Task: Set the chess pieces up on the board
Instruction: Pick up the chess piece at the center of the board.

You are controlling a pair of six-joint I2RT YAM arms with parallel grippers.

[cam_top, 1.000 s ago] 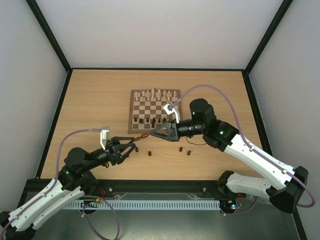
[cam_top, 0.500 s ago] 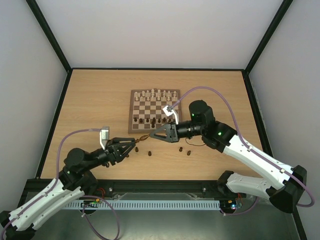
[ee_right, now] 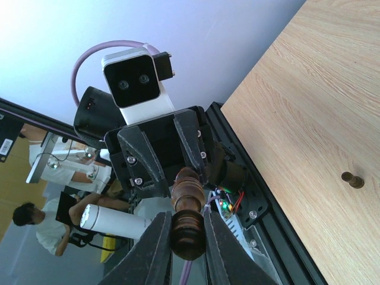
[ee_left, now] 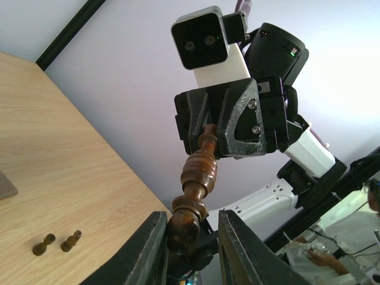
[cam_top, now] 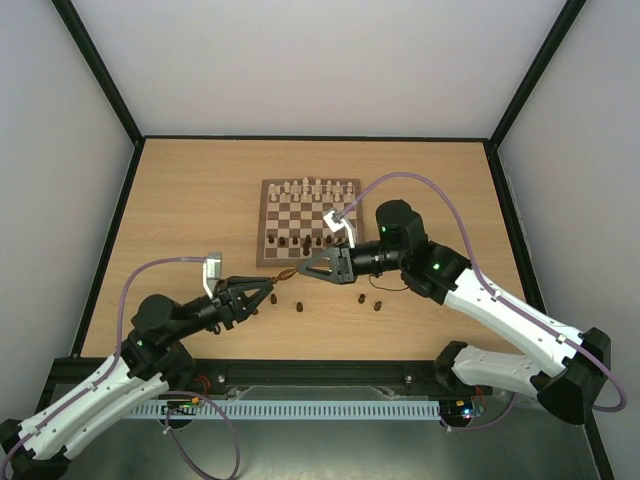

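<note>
A dark brown turned chess piece [cam_top: 285, 275] hangs in the air off the near edge of the board [cam_top: 263, 225], held level between the two arms. My right gripper [cam_top: 300, 270] is shut on its wide base [ee_right: 187, 228]. My left gripper [cam_top: 271, 287] stands round the other, knobbed end [ee_left: 185, 225]. One of its fingers [ee_left: 148, 249] touches the knob, while the other finger [ee_left: 237, 249] stands a little apart from it. Several dark pieces [cam_top: 300, 242] stand on the board's near rows.
Cream-white chessmen [cam_top: 312, 187] fill the board's far rows. Five loose dark pieces [cam_top: 299, 307] [cam_top: 361, 298] [cam_top: 377, 305] lie on the wooden table below the grippers; two of them [ee_left: 44, 243] show in the left wrist view. Black frame posts edge the table.
My left gripper's jaws have narrowed from wide open to close around the piece's knobbed end. The right gripper has kept its hold and shifted slightly left.
</note>
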